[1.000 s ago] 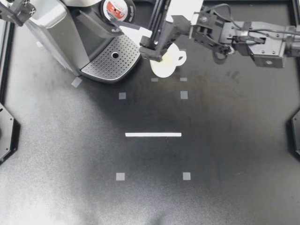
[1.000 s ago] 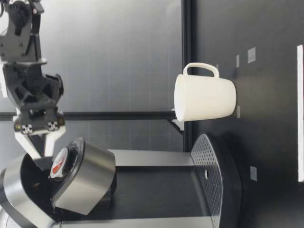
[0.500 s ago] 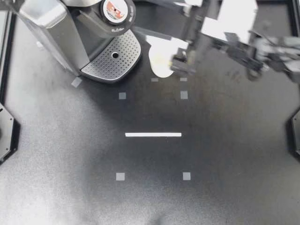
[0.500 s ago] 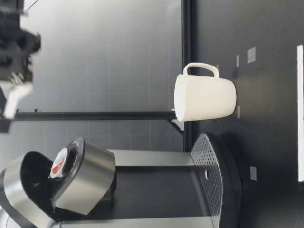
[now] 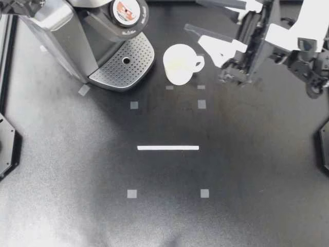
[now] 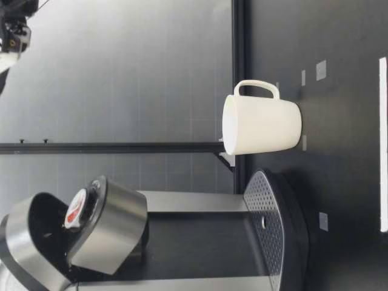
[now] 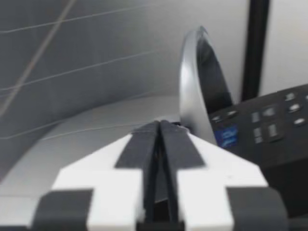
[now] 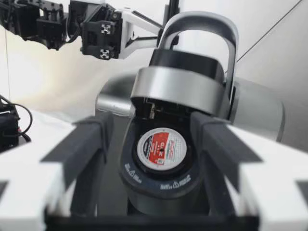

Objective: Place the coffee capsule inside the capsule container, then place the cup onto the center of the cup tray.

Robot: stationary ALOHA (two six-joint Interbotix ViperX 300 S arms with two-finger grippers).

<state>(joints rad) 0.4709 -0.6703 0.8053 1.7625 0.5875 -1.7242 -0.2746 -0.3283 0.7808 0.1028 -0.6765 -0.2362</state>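
High over the table's far side, my right gripper [image 5: 193,14] hangs with its fingers spread wide. At its 7 o'clock the cup [image 5: 179,63] stands upright on the table, just beside the cup tray [image 5: 123,64], at the tray's 3 o'clock. At 9 o'clock the coffee capsule [image 5: 125,10] sits in the capsule container [image 5: 140,23].

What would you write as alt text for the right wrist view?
A red-and-white coffee capsule sits in the open capsule container of the coffee machine, below its raised lid. The open fingers of my right gripper frame the container on either side.
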